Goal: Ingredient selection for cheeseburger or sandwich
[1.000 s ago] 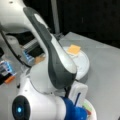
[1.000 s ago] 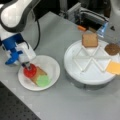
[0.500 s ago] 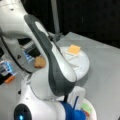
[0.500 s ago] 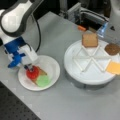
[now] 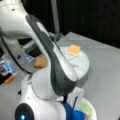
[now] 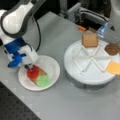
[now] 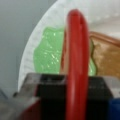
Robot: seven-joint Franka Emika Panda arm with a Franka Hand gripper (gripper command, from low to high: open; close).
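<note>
My gripper (image 6: 28,67) is low over the left side of the small white paper plate (image 6: 53,66), shut on a red disc (image 6: 33,72). In the wrist view the red disc (image 7: 75,45) stands on edge between the fingers (image 7: 52,92). Under it lie a green disc (image 7: 48,57) and a tan toast square (image 7: 107,60) on the plate (image 7: 37,32). That green disc (image 6: 43,80) overlaps the toast beside the red one. A second toast square (image 6: 90,40), a dark patty (image 6: 112,49) and a cheese square (image 6: 114,67) lie in the big divided tray (image 6: 75,75).
The arm's white and grey body (image 5: 47,62) fills most of a front view, hiding the gripper there; the tray (image 5: 83,67) with the cheese (image 5: 74,49) and a toast (image 5: 40,62) shows behind it. Grey boxes and a small orange piece (image 6: 81,28) stand beyond the tray.
The arm has shifted only slightly. The red disc stays in the gripper over the paper plate, a touch lower than before.
</note>
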